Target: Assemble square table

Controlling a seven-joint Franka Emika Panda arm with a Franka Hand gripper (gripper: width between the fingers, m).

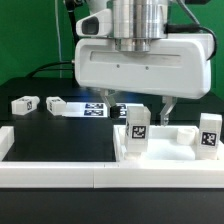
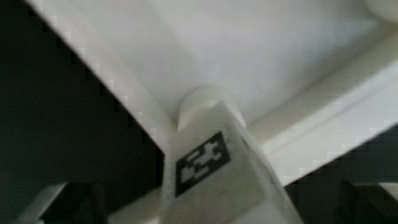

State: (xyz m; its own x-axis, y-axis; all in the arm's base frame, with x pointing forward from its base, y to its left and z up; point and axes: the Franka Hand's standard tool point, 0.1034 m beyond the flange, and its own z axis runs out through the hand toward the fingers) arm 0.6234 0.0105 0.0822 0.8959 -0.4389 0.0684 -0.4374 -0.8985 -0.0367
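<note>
Gripper point(image 1: 147, 110) jaws stand apart around upright leg block point(image 1: 137, 126); we can't tell whether it touches the blurred square table top point(image 2: 267, 50).

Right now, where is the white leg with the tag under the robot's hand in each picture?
Exterior view: the leg stands upright just below the open gripper, a little to the exterior view's right of the middle.
Wrist view: the same leg fills the middle, tag facing the camera.
Shared landmark: the white table top that it stands on.
</note>
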